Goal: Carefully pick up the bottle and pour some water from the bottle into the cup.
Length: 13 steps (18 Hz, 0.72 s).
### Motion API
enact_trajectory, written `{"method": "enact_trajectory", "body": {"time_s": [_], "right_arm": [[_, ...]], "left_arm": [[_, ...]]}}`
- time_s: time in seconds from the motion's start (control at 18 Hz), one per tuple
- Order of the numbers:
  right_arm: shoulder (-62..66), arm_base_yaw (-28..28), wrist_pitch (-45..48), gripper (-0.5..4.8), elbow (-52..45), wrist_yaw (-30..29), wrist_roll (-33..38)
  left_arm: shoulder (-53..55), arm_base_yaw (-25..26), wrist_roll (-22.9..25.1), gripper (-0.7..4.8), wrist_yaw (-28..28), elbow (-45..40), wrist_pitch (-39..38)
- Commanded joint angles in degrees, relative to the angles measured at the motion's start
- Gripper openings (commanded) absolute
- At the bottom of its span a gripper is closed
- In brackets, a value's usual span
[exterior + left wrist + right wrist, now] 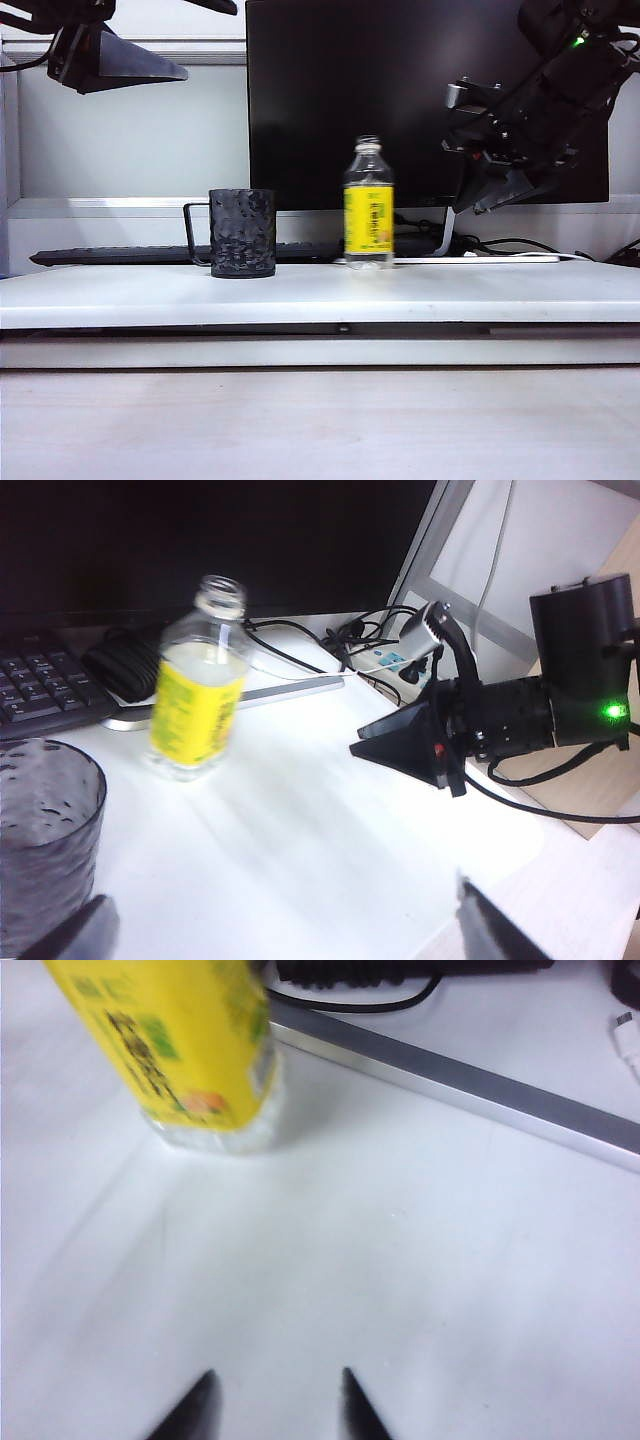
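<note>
Bottle (pixel 368 205) stands upright on the white table (pixel 320 295), roughly centre of the exterior view. Cup (pixel 242 233) sits at its 9 o'clock, near but apart, thin handle pointing away from the bottle. Keyboard (pixel 120 255) and monitor (pixel 400 90) lie behind both.

Right gripper (pixel 487 195) hangs above the table at the bottle's 3 o'clock, well clear of it. In the right wrist view its two fingertips (pixel 190 1410) show with a modest gap and only bare table between them, so it holds nothing; whether it is narrowing or settled I cannot tell. Left gripper (pixel 110 60) is high at 10 o'clock from the cup, parted wide and empty in its wrist view.

Handling judgement: the bottle is thin clear plastic, light, with no cap. Water (pixel 190 675) looks to reach well up toward the shoulder. The walls will likely give under a hard squeeze and push water out of the open neck, so I'd grip gently. The label band (pixel 368 218) around mid-body seems the best hold: less slippery than bare plastic and near the balance point. The small base could tip if nudged sideways. The cup looks rigid and steady.
</note>
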Motion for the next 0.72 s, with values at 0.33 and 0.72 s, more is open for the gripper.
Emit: {"method": "enact_trajectory", "body": {"time_s": [0.33, 0.72], "right_arm": [[0.7, 4.3, 18.4, 4.79, 0.3, -4.2, -3.3], [11.3, 5.4, 21.3, 4.79, 6.4, -3.9, -3.0]], "left_arm": [[-0.2, 0.1, 9.1, 4.79, -10.2, 0.2, 0.8], [-0.2, 0.1, 9.1, 4.79, -10.2, 0.2, 0.7]]}}
